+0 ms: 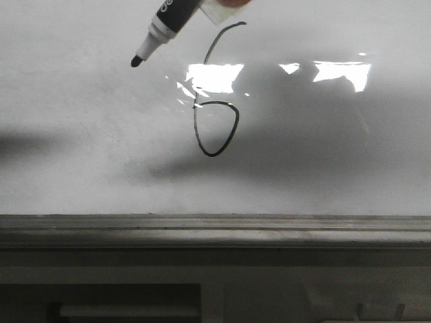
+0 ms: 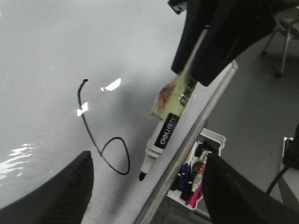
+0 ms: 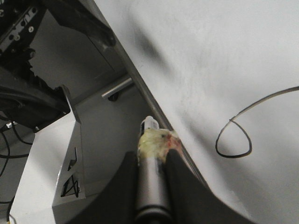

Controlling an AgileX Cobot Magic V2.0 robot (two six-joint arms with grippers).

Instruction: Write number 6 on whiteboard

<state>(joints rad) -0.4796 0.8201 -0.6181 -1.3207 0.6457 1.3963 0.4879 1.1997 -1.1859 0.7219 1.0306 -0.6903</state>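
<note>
the number 6 (image 1: 215,101) is drawn in thin black line on the whiteboard (image 1: 81,161), above the middle of its lower ledge. the marker pen (image 1: 165,30) is pinched in the right tool (image 3: 152,179), its tip lifted clear, nearer the top edge. the left tool (image 2: 147,196) is spread apart, holding nothing.

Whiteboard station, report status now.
Right gripper shut on marker, tip off the whiteboard. Left gripper open, empty. Number 6 drawn, loop closed. Nothing in the way.
</note>
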